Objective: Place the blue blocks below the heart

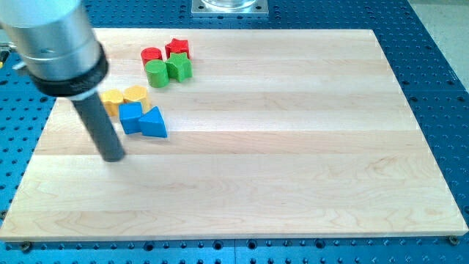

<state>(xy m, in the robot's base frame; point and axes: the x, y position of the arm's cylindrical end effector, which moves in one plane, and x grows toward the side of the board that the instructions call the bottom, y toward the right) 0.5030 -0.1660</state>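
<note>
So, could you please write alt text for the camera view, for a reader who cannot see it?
My tip rests on a wooden board, just to the view's left of a blue cube and blue triangle. Directly above these sit two yellow blocks, one possibly the heart; further up cluster a red cylinder, red star, green cylinder and green star.

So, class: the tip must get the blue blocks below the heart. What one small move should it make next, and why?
Probably no push yet: my tip stands just left of the blue cube and blue triangular block, slightly lower. Both already touch the undersides of the yellow blocks, the left one looking like the heart. I would ease the tip rightward, round below the blue blocks to the triangle's right side, leaving them undisturbed.
</note>
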